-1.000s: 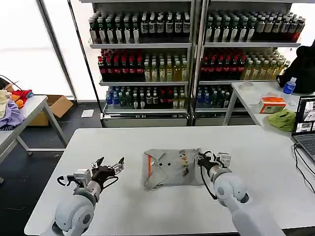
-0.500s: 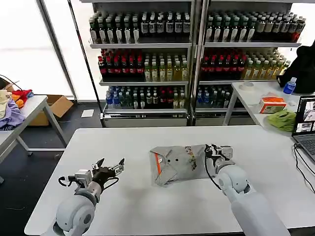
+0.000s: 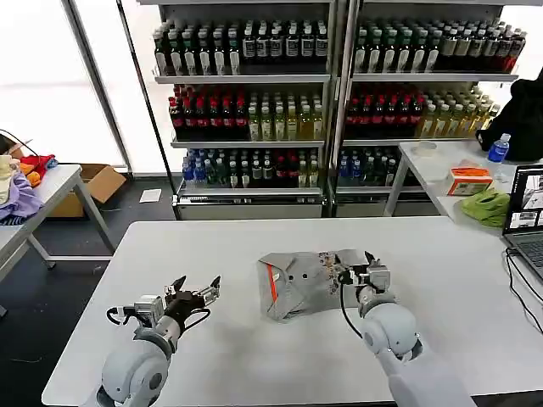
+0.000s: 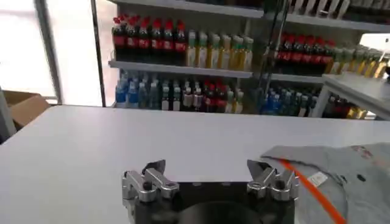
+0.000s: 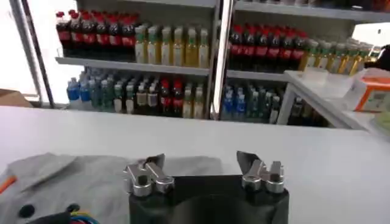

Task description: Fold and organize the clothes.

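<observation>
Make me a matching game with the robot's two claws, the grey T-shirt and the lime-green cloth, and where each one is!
Things:
1. left claw
2. right claw
3. grey T-shirt
4. lime-green cloth

Places or states:
A. folded in the middle of the white table
B. on the side table by the laptop
C. open, over bare tabletop, apart from the shirt
D. open, at the shirt's edge, by the colourful print

Pairs: 1-C, 2-D, 3-A, 4-B
</observation>
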Controlling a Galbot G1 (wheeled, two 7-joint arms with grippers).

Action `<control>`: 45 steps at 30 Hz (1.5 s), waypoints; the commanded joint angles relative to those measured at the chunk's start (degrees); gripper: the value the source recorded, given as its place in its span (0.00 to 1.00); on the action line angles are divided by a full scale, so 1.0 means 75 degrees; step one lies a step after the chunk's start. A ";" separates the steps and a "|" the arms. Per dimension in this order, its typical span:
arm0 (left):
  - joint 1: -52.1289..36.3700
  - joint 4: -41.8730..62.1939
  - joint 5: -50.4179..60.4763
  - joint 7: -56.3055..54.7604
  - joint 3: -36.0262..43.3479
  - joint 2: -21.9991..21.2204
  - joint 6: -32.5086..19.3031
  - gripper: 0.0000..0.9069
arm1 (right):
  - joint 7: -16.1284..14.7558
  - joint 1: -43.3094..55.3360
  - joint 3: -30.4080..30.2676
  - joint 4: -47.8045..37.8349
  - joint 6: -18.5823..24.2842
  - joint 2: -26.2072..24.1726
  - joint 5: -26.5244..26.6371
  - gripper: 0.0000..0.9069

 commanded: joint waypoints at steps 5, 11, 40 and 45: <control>0.0362 -0.0199 0.0000 0.0046 -0.0094 0.0045 0.0003 1.00 | 0.0526 0.0188 0.0034 -0.0747 -0.0022 0.0757 0.0764 1.00; 0.0338 -0.0180 -0.0007 0.0056 -0.0079 0.0029 0.0004 1.00 | 0.0502 0.0333 0.0021 -0.1318 -0.0023 0.0927 0.0832 1.00; 0.0775 -0.0666 0.0880 0.0449 -0.0543 -0.0446 -0.0801 1.00 | 0.0177 -0.0893 0.1403 0.2352 0.0010 0.0031 -0.0629 1.00; 0.1057 -0.0833 0.1146 0.0678 -0.0881 -0.0469 -0.1286 1.00 | -0.0221 -0.2217 0.2779 0.2849 0.0328 -0.0479 -0.1096 1.00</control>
